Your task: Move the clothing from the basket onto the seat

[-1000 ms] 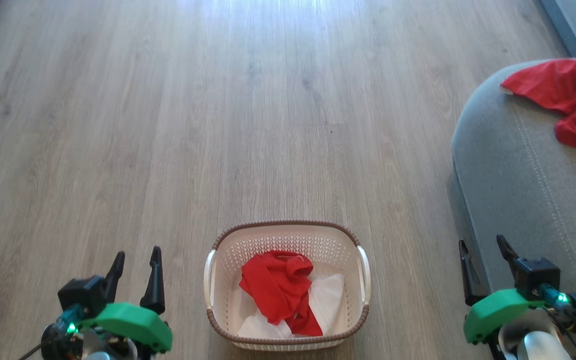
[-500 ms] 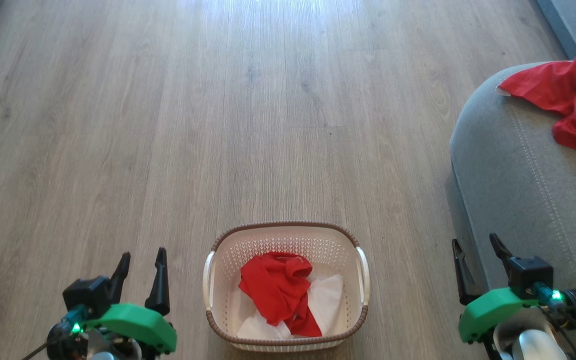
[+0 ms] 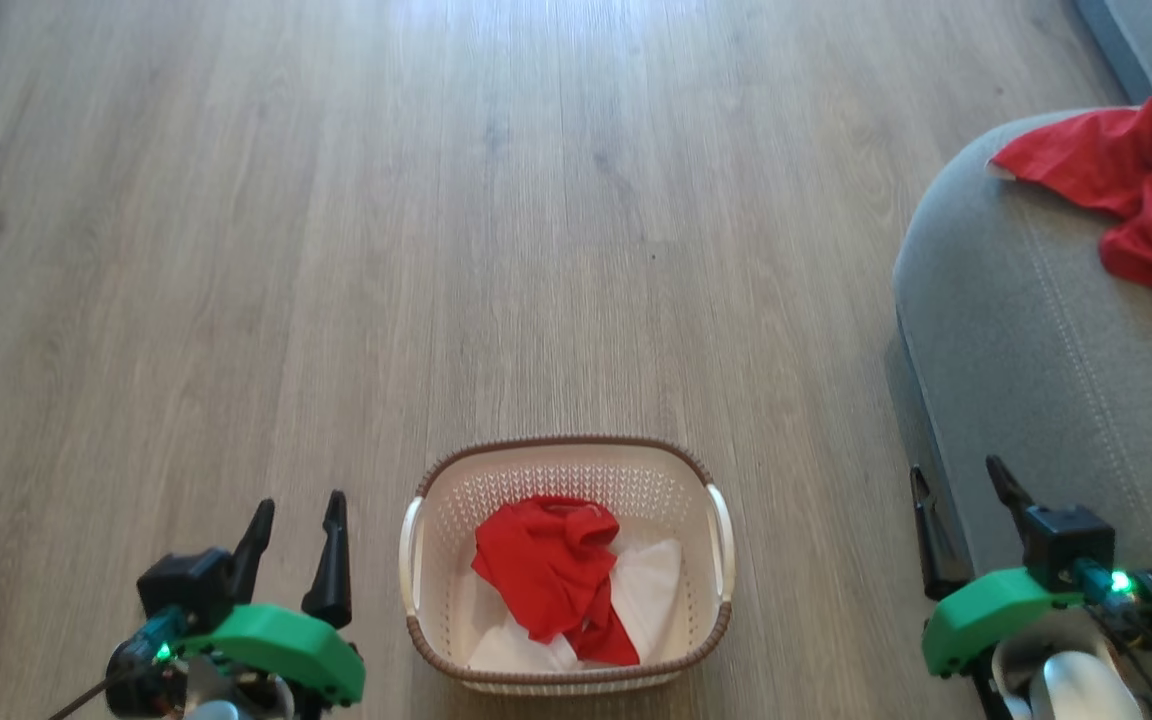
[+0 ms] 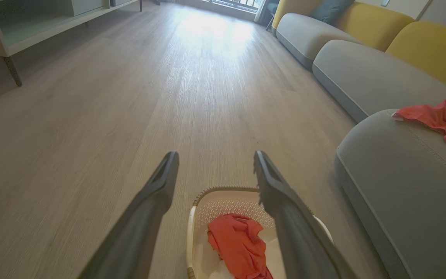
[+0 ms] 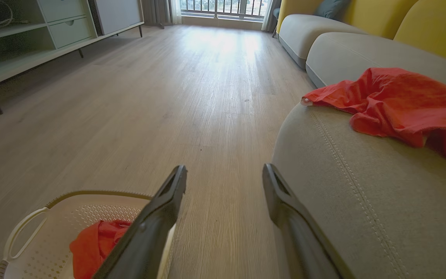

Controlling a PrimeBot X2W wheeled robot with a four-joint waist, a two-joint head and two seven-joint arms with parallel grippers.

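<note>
Clothing: your bright-red clothing (image 3: pixel 548 565) lies crumpled in the middle of the basket (image 3: pixel 561 441), with its white parts spread under it and toward the right wall. It sits below the rim and nothing is touching it.
Basket: it stands on the wood floor (image 3: pixel 336 250) straight ahead of you, between the two arms and well apart from both.
Seat: the grey seat (image 3: pixel 1026 340) is off to your right, its rounded edge near the basket but not touching it. Another red garment (image 3: pixel 1126 190) already lies on its far part.
Left gripper: the left gripper (image 3: pixel 301 501) has its fingers spread wide and holds nothing. It hovers just left of the basket, and its wrist view looks down into the tub between the fingers.
Right gripper: the right gripper (image 3: pixel 954 467) is also spread wide and empty, hanging beside the seat's near edge.
Step in hand: I judge you are at the approach — the piece in the basket has yet to be gripped.
Next move: bring one gripper down inside the rim, close on a raised red fold, lift until the fabric clears the rim, then carry it right onto the cushion.
Watch for: thin cloth slips easily — take a thick bunch, and mind the white part trailing or snagging on the rim.
</note>
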